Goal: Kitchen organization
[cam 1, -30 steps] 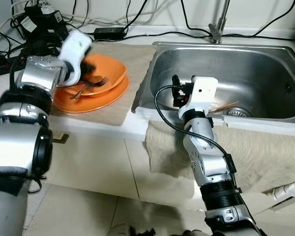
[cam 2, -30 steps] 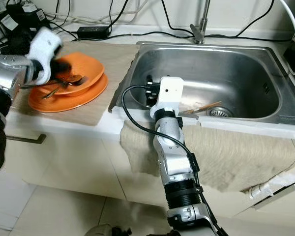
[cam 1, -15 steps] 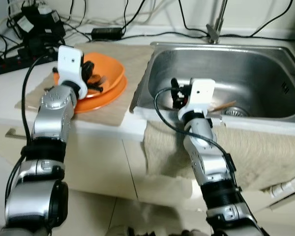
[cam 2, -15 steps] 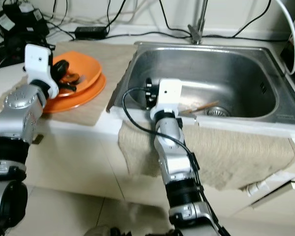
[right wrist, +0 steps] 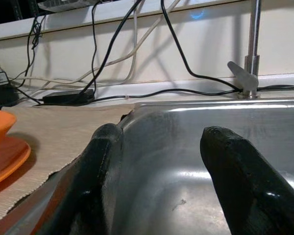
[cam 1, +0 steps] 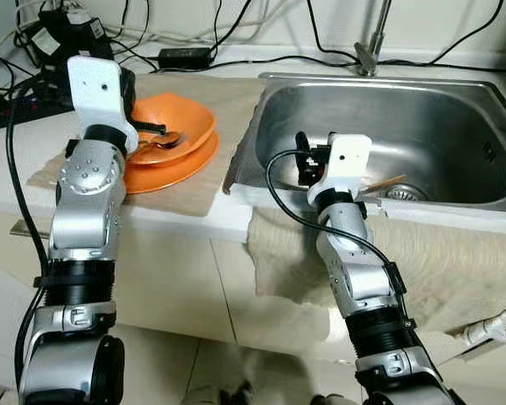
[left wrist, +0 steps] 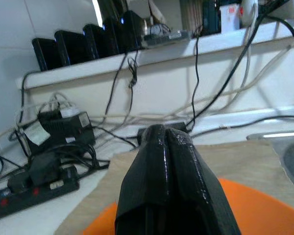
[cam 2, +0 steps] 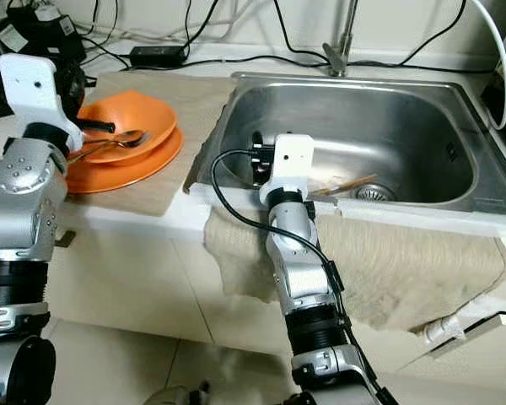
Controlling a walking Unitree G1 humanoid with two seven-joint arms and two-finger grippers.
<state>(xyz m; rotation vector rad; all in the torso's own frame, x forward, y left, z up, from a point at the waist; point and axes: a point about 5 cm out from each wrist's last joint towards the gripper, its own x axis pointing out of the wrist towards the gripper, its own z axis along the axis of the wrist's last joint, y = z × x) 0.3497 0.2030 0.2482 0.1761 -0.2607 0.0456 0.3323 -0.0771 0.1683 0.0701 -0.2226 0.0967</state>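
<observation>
Left claw (left wrist: 162,161) pressed together, empty, raised just beside the orange bowl (cam 1: 173,126) on the bench (cam 1: 204,202). Right claw (right wrist: 164,181) spread apart over the sink (cam 1: 455,126) rim. Spoon (cam 2: 118,140), perhaps a fork too, resting in the bowl. Risk: knocking the bowl's rim, spilling cutlery.

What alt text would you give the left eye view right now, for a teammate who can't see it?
The left tool is raised beside an orange bowl holding a spoon, stacked on an orange plate on a beige mat. The right tool hangs open over the near edge of the steel sink, where chopsticks lie by the drain.
</observation>
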